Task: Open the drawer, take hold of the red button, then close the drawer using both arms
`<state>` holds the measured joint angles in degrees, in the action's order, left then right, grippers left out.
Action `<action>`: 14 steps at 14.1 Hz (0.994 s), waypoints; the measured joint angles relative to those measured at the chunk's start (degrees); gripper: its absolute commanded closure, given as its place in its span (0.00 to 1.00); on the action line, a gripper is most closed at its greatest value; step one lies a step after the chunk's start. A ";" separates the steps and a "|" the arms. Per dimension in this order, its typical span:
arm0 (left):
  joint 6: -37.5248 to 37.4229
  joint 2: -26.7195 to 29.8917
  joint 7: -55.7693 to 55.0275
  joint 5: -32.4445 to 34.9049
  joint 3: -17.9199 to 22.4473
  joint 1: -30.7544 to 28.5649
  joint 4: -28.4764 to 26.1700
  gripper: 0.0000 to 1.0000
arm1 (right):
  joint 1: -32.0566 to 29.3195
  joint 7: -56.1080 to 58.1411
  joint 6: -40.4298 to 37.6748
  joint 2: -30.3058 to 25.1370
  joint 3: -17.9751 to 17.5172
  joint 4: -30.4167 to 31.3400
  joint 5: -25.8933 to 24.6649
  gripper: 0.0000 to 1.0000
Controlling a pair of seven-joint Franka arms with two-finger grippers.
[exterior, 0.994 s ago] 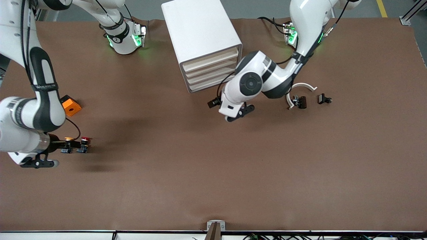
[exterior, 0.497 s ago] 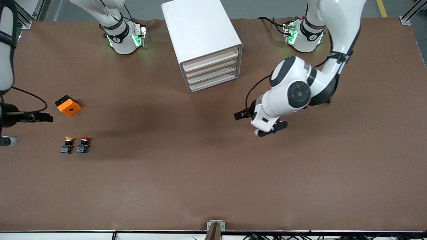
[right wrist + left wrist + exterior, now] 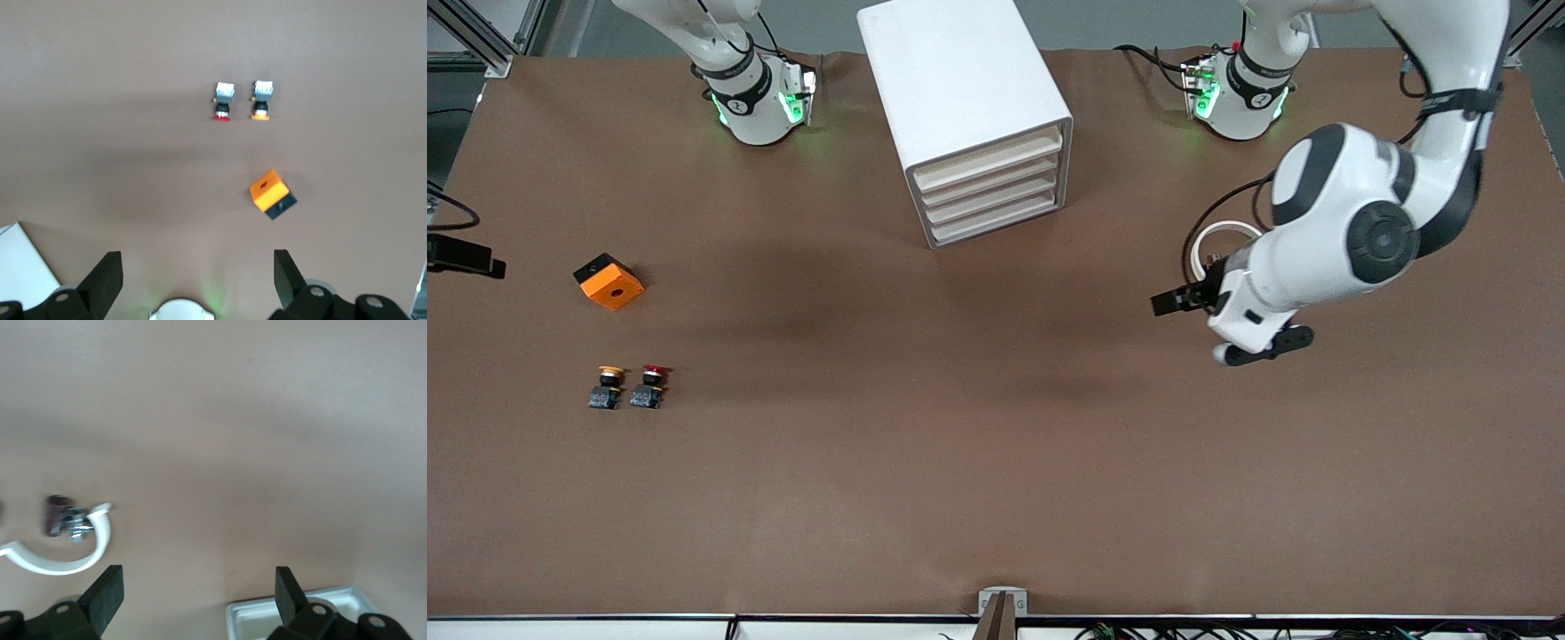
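Observation:
The red-capped button (image 3: 655,373) stands on the table near the right arm's end, beside an orange-capped button (image 3: 611,374). It also shows in the right wrist view (image 3: 221,101). The white drawer cabinet (image 3: 960,98) stands between the two arm bases, and its drawers (image 3: 991,191) are shut. My right gripper (image 3: 198,280) is open and empty, high over the table. In the front view only a black part of that hand (image 3: 463,255) shows at the edge. My left gripper (image 3: 1263,347) is open and empty over bare table near the left arm's end, also in its wrist view (image 3: 198,597).
An orange cube (image 3: 609,282) lies farther from the front camera than the buttons, also in the right wrist view (image 3: 271,193). A white curved piece (image 3: 1223,233) with a small dark part (image 3: 57,515) lies by the left arm. A white rimmed corner (image 3: 300,613) shows by the left fingers.
The left arm swung from in front of the cabinet toward its own end of the table. The right arm drew away from the two buttons and mostly left the front view. Both grippers stayed empty.

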<state>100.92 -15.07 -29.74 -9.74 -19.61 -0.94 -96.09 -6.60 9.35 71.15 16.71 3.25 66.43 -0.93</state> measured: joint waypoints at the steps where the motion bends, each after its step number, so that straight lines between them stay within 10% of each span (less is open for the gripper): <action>1: -1.69 1.22 1.91 0.00 0.00 -1.58 -0.05 0.00 | 0.05 -0.08 -1.55 -0.23 -0.04 -1.02 0.19 0.00; 7: -6.58 5.20 8.74 0.00 0.91 -5.54 -0.31 0.00 | -3.86 -2.31 -2.42 -3.31 0.71 -1.27 6.52 0.00; 14: -17.10 15.05 14.98 0.00 16.71 1.58 -0.36 0.00 | -0.83 -5.47 -2.80 -9.30 0.36 3.48 6.44 0.00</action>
<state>83.83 -0.02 -14.76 -9.74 -2.90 0.64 -96.46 -7.42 3.88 68.35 7.41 3.61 69.92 5.50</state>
